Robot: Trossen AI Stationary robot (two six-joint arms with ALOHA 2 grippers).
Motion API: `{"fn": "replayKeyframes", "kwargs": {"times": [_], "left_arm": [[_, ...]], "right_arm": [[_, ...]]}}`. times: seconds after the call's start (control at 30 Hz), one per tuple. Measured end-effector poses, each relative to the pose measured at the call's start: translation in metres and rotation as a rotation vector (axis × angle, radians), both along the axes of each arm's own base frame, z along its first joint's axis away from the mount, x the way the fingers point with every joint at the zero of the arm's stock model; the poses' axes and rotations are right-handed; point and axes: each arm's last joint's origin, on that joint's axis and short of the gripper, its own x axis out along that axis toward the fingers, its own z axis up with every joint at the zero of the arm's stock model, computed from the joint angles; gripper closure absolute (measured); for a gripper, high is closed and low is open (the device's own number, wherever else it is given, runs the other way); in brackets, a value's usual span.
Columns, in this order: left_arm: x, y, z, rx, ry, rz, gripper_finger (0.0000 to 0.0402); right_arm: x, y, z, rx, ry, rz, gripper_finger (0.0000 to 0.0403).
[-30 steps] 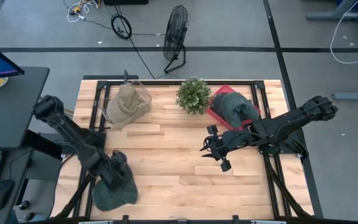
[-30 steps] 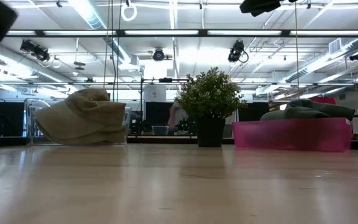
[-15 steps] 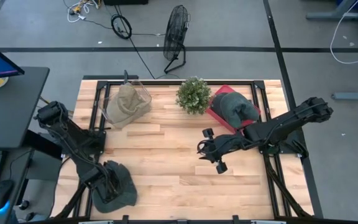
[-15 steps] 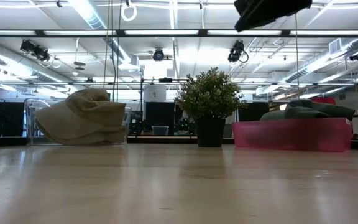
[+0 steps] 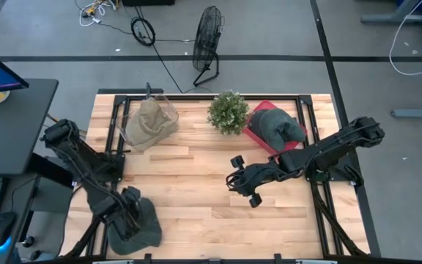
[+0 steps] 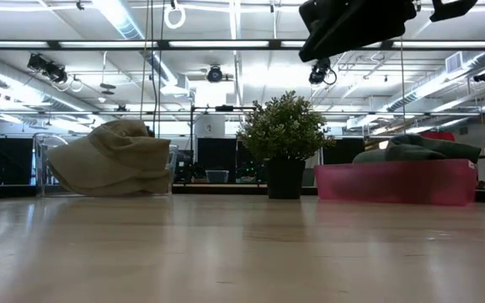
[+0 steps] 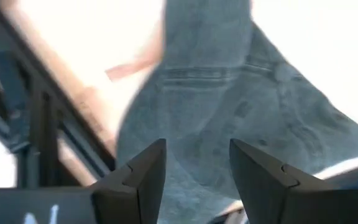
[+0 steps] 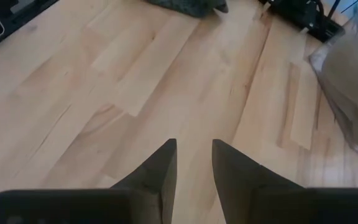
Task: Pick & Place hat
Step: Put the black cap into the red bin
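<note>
Left side, near corner of the pale wooden plank surface: my left end effector hangs directly over the soft grey-green fabric hat, which lies crumpled at the surface's near-left corner, partly over the edge by the black frame rail. In the left wrist view the two dark fingers stand moderately apart with the grey-green hat filling the space beyond them; nothing is between them, so I hold nothing yet.

Judgement on the step in hand: this is the grasp. To do it well I should come straight down onto a raised fold of the crown rather than the flat brim, and close only once cloth sits between both fingers. Limp fabric is likely to slip or drape, so a deep bite is advisable. The frame rail is close and should be avoided.

Back left: a beige fabric hat sits in a clear plastic container.

Centre back: a small green potted plant.

Right: my right end effector waits above the bare middle of the surface, fingers narrowly apart, empty. Behind it, a pink bin holds dark grey-green cloth.
</note>
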Motion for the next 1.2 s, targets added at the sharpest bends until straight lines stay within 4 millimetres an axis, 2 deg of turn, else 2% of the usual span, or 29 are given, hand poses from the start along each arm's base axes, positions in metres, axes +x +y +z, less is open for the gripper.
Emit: {"fn": "replayKeyframes", "kwargs": {"times": [0.13, 0.33, 0.5, 0.73, 0.93, 1.07, 1.2], "left_arm": [[-0.004, -0.003, -0.003, 0.026, 0.019, 0.011, 0.0221], [0.0, -0.022, -0.024, 0.034, 0.023, -0.015, 0.0221], [0.003, -0.028, -0.04, 0.077, 0.05, -0.035, 0.0221], [0.003, -0.03, -0.044, 0.067, 0.091, 0.02, 0.0221], [0.003, -0.038, -0.046, 0.039, 0.05, 0.053, 0.0222], [0.007, -0.042, -0.052, 0.032, 0.015, -0.029, 0.0255], [0.017, -0.036, -0.054, 0.041, 0.006, -0.106, 0.0334]], "right_arm": [[0.0, 0.0, 0.0, 0.002, -0.001, -0.001, 0.0298], [0.0, 0.0, 0.0, 0.008, -0.002, -0.005, 0.0298], [0.001, 0.0, 0.001, 0.01, -0.007, -0.006, 0.0298], [0.001, 0.0, 0.001, 0.03, -0.006, -0.023, 0.0298], [0.001, 0.0, 0.001, 0.025, -0.008, -0.017, 0.0298], [0.001, 0.0, 0.001, 0.025, -0.01, -0.017, 0.0298], [0.002, 0.001, 0.003, 0.033, -0.034, -0.017, 0.0298]]}}
